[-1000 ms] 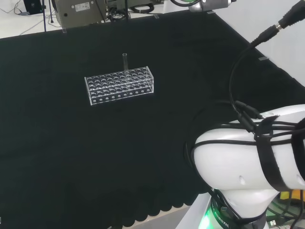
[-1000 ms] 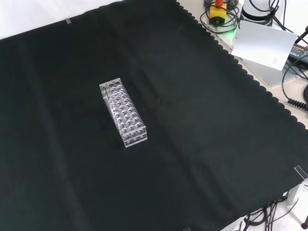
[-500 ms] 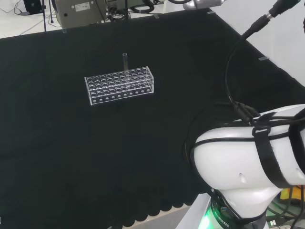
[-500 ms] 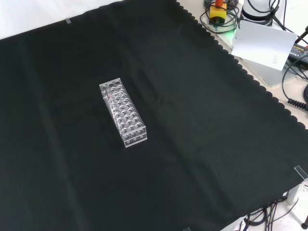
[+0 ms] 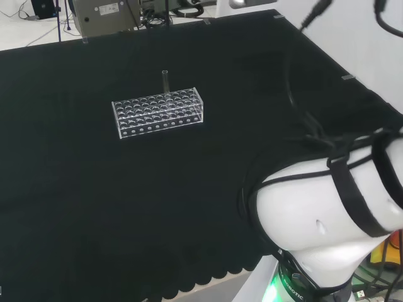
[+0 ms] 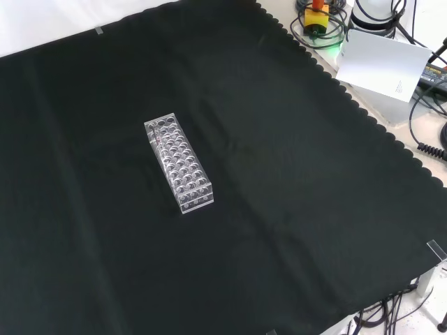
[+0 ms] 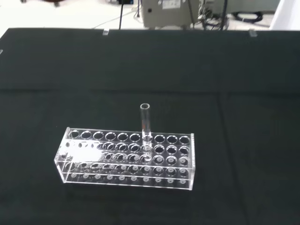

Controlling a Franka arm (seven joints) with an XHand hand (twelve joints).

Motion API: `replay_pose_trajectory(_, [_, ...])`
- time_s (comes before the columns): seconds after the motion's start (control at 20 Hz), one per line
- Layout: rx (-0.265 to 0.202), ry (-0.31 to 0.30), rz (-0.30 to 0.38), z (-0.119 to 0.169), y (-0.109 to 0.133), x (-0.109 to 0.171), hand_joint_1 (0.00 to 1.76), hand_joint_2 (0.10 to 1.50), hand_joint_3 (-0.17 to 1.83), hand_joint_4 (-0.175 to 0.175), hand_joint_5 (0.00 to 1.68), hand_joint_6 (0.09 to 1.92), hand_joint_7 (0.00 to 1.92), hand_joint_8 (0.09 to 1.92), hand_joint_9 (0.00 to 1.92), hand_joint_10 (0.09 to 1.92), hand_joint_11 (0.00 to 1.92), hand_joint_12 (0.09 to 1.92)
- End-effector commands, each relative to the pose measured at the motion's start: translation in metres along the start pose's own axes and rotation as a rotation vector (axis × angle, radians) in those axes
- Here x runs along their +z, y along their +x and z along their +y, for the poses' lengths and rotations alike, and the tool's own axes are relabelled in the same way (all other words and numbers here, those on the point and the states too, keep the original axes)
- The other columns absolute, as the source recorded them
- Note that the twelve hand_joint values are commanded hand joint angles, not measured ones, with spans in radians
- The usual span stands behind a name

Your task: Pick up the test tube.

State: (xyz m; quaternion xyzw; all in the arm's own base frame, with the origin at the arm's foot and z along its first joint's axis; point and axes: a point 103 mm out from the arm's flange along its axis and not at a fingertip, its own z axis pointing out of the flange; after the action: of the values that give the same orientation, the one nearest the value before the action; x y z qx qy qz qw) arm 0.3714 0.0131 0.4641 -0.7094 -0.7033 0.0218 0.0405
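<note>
Black cloth (image 6: 314, 209) covers the bench; a seemingly clear rack (image 6: 179, 162) stands on it.

Bare black cloth (image 6: 293, 209) is seen on every side of the clear plastic rack of round holes (image 6: 179, 162), and the space over that rack is broken only by the thin clear glass test tube (image 5: 165, 82) standing upright in its far row.

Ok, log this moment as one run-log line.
phase: approach | test tube: upright in clear rack, untouched | rack: on black cloth | hand: not visible
</note>
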Motion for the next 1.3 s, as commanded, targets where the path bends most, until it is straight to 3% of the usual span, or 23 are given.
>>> replay_pose_trajectory(0.05, [-0.060, 0.075, 0.012, 0.085, 0.007, 0.023, 0.69, 0.77, 0.41, -0.091, 0.35, 0.09, 0.20, 0.86, 0.31, 0.80, 0.11, 1.57])
replay_pose_trajectory(0.2, [-0.059, 0.109, -0.004, 0.109, 0.006, 0.035, 0.70, 0.76, 0.41, -0.093, 0.36, 0.09, 0.22, 0.87, 0.27, 0.90, 0.11, 1.57])
replay_pose_trajectory(0.6, [-0.046, 0.206, -0.016, 0.158, 0.002, 0.076, 0.70, 0.76, 0.42, -0.094, 0.37, 0.09, 0.22, 0.87, 0.24, 0.93, 0.10, 1.57])
replay_pose_trajectory(0.75, [-0.046, 0.213, 0.001, 0.173, 0.001, 0.093, 0.70, 0.76, 0.42, -0.095, 0.37, 0.09, 0.22, 0.88, 0.24, 0.94, 0.10, 1.57])
replay_pose_trajectory(1.05, [-0.044, 0.245, -0.016, 0.199, 0.001, 0.125, 0.81, 0.73, 0.46, -0.114, 0.48, 0.09, 0.44, 0.87, 0.42, 0.89, 0.23, 1.52])
replay_pose_trajectory(1.3, [-0.045, 0.294, -0.034, 0.217, 0.004, 0.152, 0.84, 0.72, 0.50, -0.122, 0.53, 0.09, 0.52, 0.86, 0.49, 0.87, 0.28, 1.50])
